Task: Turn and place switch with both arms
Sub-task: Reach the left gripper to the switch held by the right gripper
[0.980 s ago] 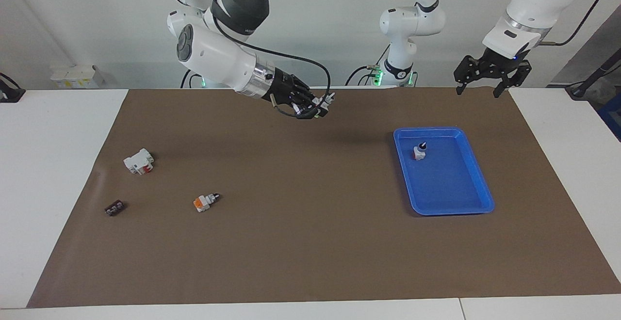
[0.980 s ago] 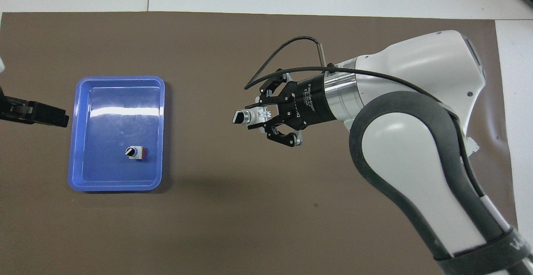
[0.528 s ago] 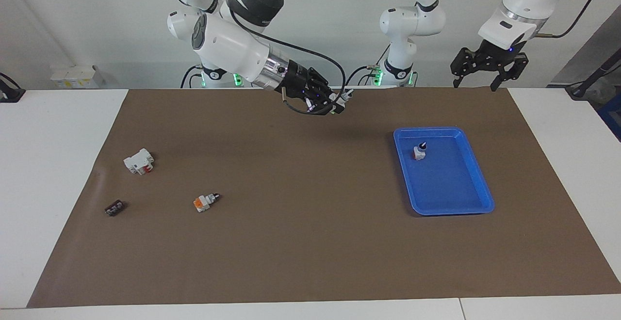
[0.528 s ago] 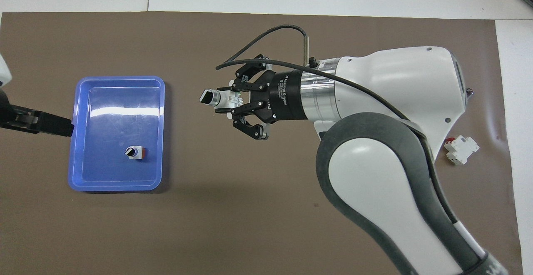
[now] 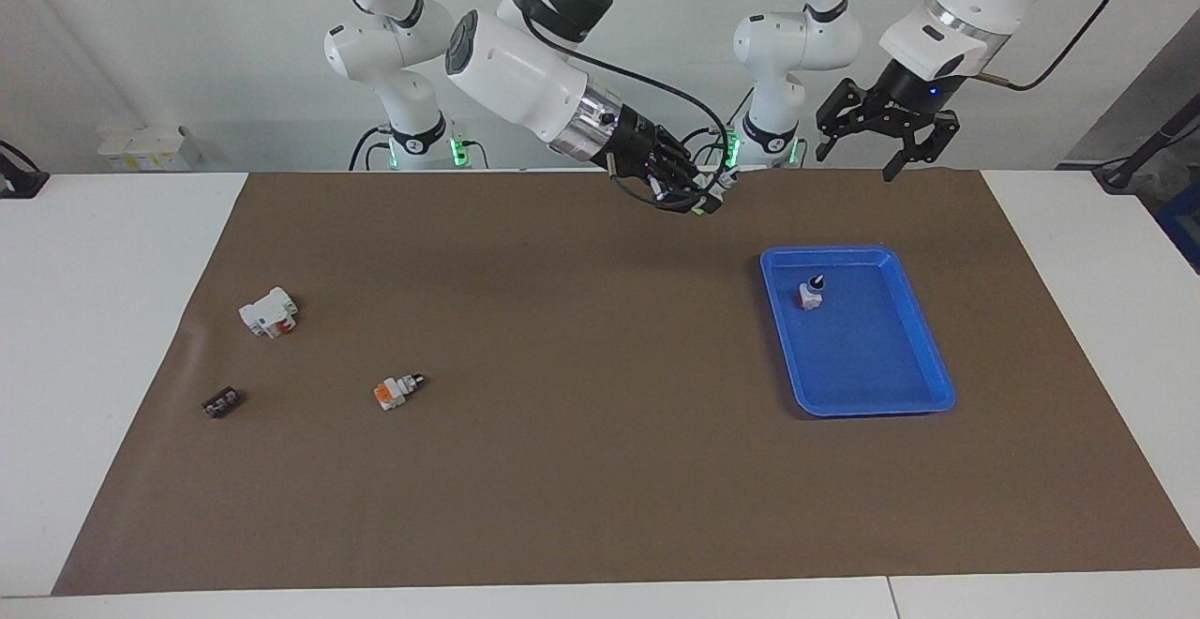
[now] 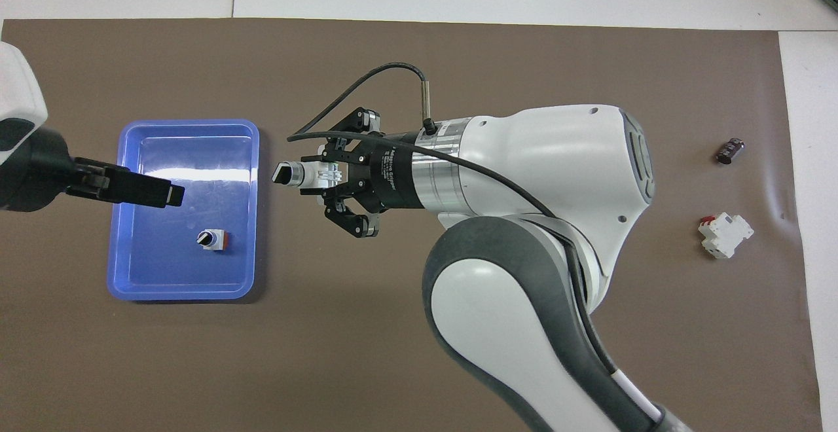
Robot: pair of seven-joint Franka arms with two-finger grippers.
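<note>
My right gripper (image 5: 708, 199) is shut on the switch (image 5: 722, 186) and holds it in the air over the brown mat, beside the blue tray (image 5: 872, 409). In the overhead view the switch (image 6: 298, 174) lies level in the right gripper (image 6: 319, 177). Its black knob points at the tray (image 6: 183, 294), and a bit of green shows between the fingers. My left gripper (image 5: 853, 164) is open and empty, high in the air. In the overhead view the left gripper (image 6: 167, 194) is over the tray and points at the knob, with a gap between them.
A like switch with a red base (image 5: 810, 294) stands in the tray (image 6: 213, 239). Toward the right arm's end lie an orange-ended switch (image 5: 394, 391), a white and red block (image 5: 269, 312) and a small dark part (image 5: 221, 402).
My right gripper has carried the switch toward the left arm's end, up to the tray's edge. My left gripper has come toward it, over the tray.
</note>
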